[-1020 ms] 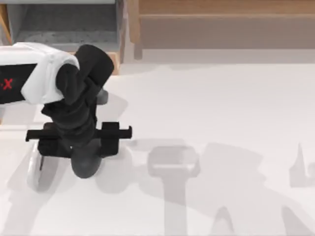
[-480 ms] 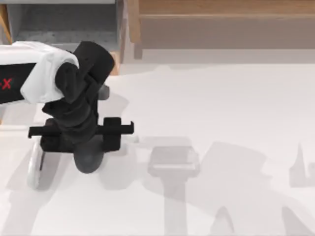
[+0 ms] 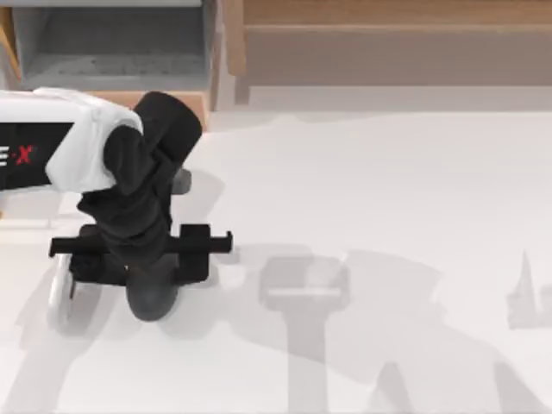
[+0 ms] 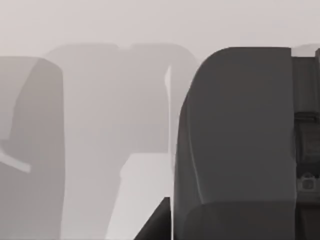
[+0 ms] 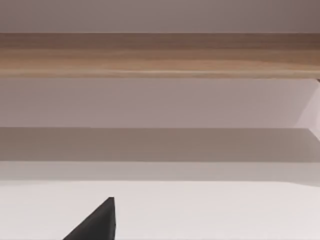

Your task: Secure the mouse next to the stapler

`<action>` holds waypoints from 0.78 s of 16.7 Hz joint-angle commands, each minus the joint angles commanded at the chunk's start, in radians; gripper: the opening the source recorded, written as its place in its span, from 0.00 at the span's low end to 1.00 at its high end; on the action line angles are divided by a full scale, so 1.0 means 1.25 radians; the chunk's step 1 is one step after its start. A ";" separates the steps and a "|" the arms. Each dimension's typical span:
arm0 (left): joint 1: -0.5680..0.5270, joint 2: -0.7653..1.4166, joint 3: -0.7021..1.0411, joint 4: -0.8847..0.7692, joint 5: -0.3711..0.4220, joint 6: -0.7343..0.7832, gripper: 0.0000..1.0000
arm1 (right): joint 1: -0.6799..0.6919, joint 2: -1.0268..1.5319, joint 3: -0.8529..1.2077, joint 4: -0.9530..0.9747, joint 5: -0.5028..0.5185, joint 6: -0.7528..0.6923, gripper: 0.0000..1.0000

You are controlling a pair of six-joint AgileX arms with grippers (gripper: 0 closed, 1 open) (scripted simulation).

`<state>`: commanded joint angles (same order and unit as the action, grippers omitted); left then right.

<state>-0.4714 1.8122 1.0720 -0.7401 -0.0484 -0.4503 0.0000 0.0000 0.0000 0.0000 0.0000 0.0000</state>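
Observation:
My left gripper (image 3: 142, 259) hangs over the table's left part with its black cross bar level. It is shut across a long dark grey rounded body, which I take for the mouse (image 3: 152, 300). The mouse's end sticks out below the bar. The left wrist view has the mouse (image 4: 235, 145) large and close, with one black fingertip (image 4: 156, 226) right beside it. The white stapler (image 3: 59, 297) lies on the table at the bar's left end, partly hidden under it and apart from the mouse. A black edge of my right gripper (image 5: 100, 222) shows in the right wrist view.
A wooden ledge (image 3: 388, 43) and a grey box (image 3: 112, 43) line the back edge. A small orange block (image 3: 195, 102) sits behind the left arm. Pale arm shadows (image 3: 304, 286) lie mid-table. The table's right half (image 3: 431, 190) is free room.
The left arm, with the dark grey body in it, first drew back toward the rear and then came forward a little past where it began. The stapler stayed put.

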 joint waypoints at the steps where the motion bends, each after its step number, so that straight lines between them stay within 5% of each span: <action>1: 0.000 0.000 0.000 0.000 0.000 0.000 0.00 | 0.000 0.000 0.000 0.000 0.000 0.000 1.00; 3: 0.000 0.000 0.000 0.000 0.000 0.000 0.00 | 0.000 0.000 0.000 0.000 0.000 0.000 1.00; 13: 0.000 0.000 0.000 0.000 0.000 0.000 0.75 | 0.000 0.000 0.000 0.000 0.000 0.000 1.00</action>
<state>-0.4714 1.8122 1.0720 -0.7401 -0.0484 -0.4503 0.0000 0.0000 0.0000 0.0000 0.0000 0.0000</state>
